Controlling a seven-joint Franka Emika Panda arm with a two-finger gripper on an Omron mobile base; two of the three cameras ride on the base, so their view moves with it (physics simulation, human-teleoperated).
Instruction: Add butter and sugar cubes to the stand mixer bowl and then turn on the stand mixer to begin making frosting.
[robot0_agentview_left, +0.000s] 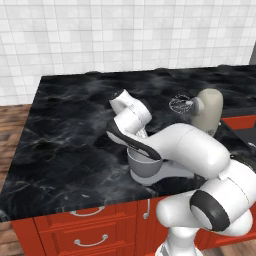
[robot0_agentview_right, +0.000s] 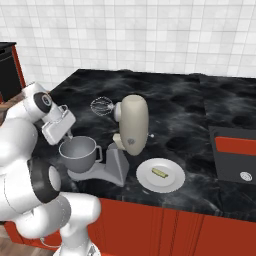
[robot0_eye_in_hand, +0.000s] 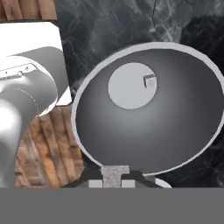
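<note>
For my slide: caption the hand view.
Gripper holding a small white sugar cube above the deep grey metal mixer bowl, where another cube lies.

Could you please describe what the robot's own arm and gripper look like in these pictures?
The arm is glossy white, built of thick rounded segments with dark grey to black bands and caps at the joints. The gripper has a boxy white hand body; its finger tips are small and light grey. No cables are visible.

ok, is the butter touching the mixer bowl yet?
Apart. In the right base view the butter lies on the white plate, with the mixer's grey base and bare counter between it and the stand mixer bowl.
</note>
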